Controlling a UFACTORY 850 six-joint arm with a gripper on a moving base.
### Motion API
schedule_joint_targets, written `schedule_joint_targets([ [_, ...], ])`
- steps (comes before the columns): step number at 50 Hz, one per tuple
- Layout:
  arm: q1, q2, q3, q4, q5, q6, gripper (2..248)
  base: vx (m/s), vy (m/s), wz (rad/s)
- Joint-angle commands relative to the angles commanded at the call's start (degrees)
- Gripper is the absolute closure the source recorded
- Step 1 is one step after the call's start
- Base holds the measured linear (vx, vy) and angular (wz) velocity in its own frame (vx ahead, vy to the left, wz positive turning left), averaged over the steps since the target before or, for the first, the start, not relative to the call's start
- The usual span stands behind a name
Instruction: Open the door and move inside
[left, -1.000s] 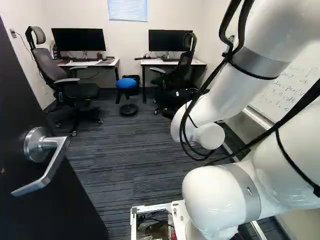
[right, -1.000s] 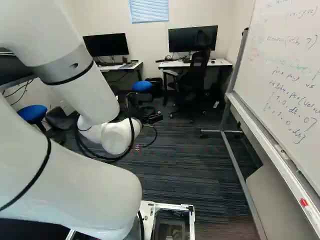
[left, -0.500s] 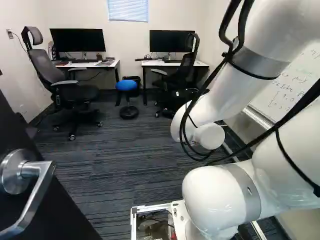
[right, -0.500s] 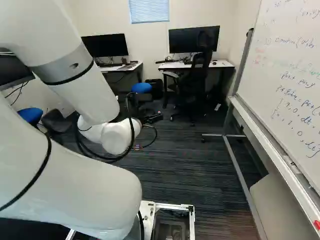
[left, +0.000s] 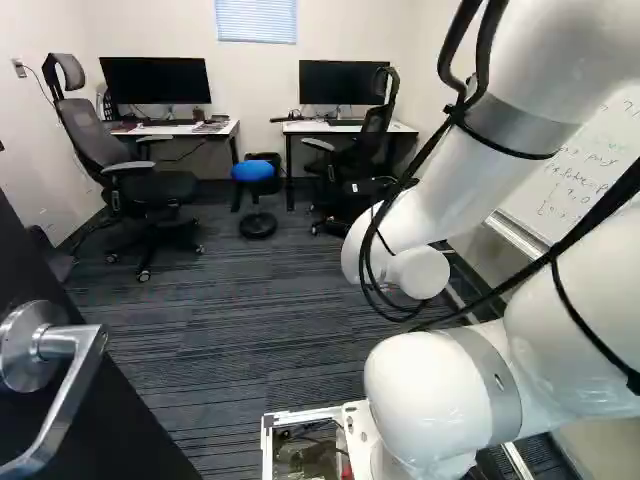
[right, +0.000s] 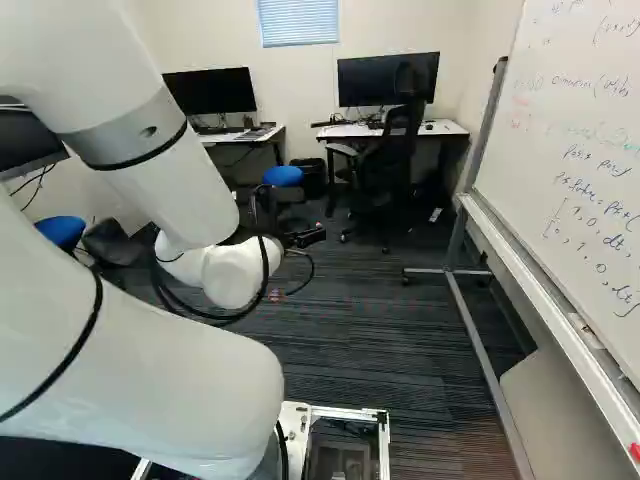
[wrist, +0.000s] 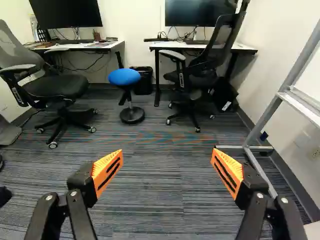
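Floor (wrist: 150, 200), dark striped carpet: left desk (wrist: 112, 45) with monitor (wrist: 65, 12); right desk (wrist: 167, 46) with second monitor (wrist: 192, 17); grey-backed chair (wrist: 60, 87), left; blue stool (wrist: 124, 77); black bin (wrist: 144, 82), far.

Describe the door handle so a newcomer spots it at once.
Find the dark door at the left of the left base view. On its face sits a round metal plate, from which the handle juts and bends. Its shiny silver sets it apart from the dark door.
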Motion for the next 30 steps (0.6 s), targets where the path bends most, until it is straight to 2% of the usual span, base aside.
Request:
schedule_joint_targets([
  [30,0.00,0.00,0.00,0.00,0.00,0.00,3,0.000,0.000,0.000],
])
